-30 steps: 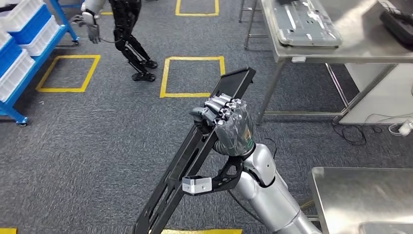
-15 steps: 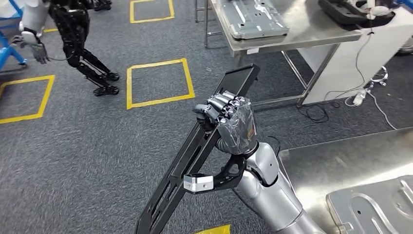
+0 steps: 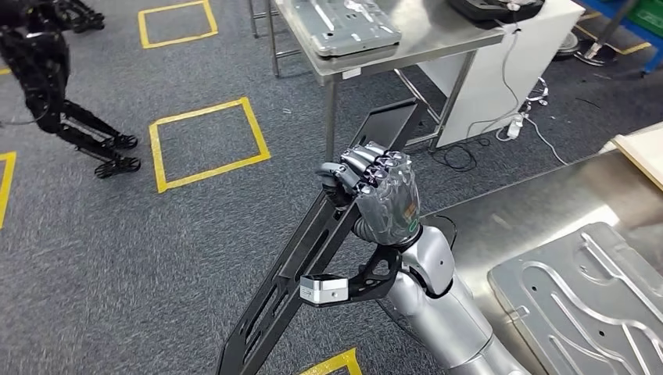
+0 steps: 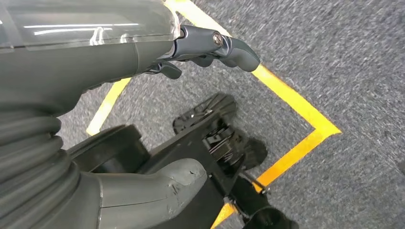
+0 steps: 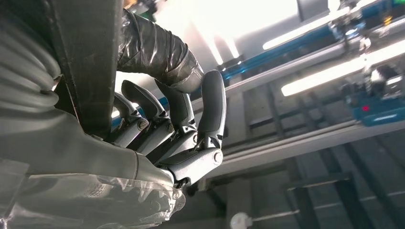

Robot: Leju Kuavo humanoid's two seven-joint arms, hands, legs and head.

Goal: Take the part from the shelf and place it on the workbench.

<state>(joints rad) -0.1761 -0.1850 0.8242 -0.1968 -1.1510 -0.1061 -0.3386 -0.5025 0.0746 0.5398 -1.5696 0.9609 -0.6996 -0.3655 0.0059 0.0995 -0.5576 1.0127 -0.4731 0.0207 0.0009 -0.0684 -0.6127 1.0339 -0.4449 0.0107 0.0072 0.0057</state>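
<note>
Long black metal frame part [image 3: 313, 258], flat, with slotted cutouts, tilted on a diagonal above the grey carpet [image 3: 117, 250], its lower end near the picture's bottom edge. Right hand [image 3: 374, 191] grips it nearer its upper end, fingers [image 5: 184, 107] curled tight around the bar. Steel workbench [image 3: 500, 226] just right of the part, carrying a grey pressed metal panel [image 3: 582, 297]. Beyond the part, a second steel table [image 3: 406, 35] with another panel. Yellow floor square [image 3: 207, 144] left of the part; another robot's black legs [image 3: 70, 117] further left. Left hand [image 4: 143, 52] over the carpet, holding nothing, fingers slightly curled and apart.
</note>
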